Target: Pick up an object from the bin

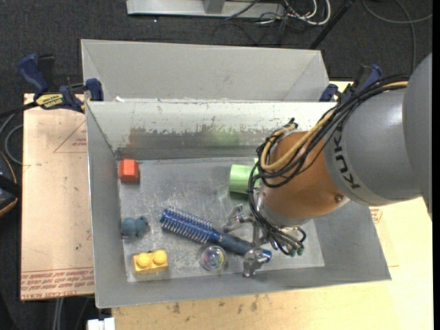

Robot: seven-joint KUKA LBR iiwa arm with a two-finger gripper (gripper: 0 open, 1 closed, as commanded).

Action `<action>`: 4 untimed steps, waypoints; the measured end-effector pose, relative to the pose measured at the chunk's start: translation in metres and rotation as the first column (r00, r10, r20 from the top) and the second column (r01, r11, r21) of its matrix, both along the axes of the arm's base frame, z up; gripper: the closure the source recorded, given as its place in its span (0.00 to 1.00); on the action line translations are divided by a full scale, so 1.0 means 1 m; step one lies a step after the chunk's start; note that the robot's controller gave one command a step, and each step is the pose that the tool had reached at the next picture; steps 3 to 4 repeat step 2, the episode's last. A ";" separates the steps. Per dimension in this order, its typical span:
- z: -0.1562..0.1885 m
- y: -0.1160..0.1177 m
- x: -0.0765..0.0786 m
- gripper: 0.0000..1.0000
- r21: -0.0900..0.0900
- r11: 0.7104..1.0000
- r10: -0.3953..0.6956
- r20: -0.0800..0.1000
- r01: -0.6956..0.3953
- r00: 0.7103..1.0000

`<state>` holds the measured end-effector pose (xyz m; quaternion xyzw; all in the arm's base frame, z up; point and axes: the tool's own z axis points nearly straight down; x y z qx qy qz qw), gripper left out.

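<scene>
Blue plastic, judged light and stiff, makes up the hairbrush (189, 225), which lies toward the front of the bin (103, 184), bristled head to the left and handle running right. The handle is judged the best hold, though smooth and possibly slippery; the bristles would give. The end effector (245, 240) is seen spread wide, one finger at either side of the handle's end, not closed on it

The arm (381, 150) ran off the right edge, and its orange cover (299, 184) hid the floor of the bin (103, 184) on that side. Cables (278, 158) covered the right side of the green block (239, 179). The brush (192, 227) lost its handle end under the end effector (249, 243). I couldn't make out what the grey-blue lump (134, 227) was.
</scene>
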<state>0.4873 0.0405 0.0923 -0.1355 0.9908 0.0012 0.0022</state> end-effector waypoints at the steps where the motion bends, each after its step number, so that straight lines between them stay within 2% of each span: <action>1: 0.000 -0.001 0.000 1.00 -0.002 1.000 -0.001 -0.003 0.000 1.000; 2: 0.132 -0.029 -0.001 1.00 -0.003 0.999 0.040 0.003 -0.040 0.999; 4: 0.132 -0.029 -0.001 1.00 -0.003 0.999 0.040 0.003 -0.040 0.999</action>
